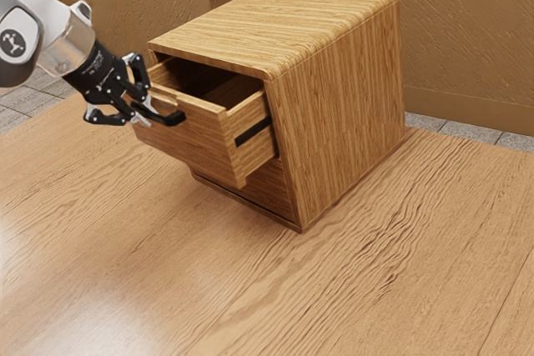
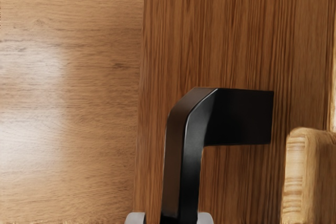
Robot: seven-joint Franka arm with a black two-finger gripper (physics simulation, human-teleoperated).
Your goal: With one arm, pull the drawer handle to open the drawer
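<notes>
Wood-grain surface (image 1: pixel 250 289), brown walls (image 1: pixel 467 22); tool (image 1: pixel 142 107) clamps handle (image 1: pixel 171 117) of open drawer (image 1: pixel 200 135).

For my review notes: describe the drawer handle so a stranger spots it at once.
Start at the wooden cabinet; its open drawer juts out toward the exterior view's left. On that drawer's front, in the gripper, is the handle: a black bar amid nothing but wood grain.

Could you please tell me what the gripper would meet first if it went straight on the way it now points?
Most likely the drawer front, right behind the black handle that the gripper is shut on, though the depth between them is hard to judge.
</notes>
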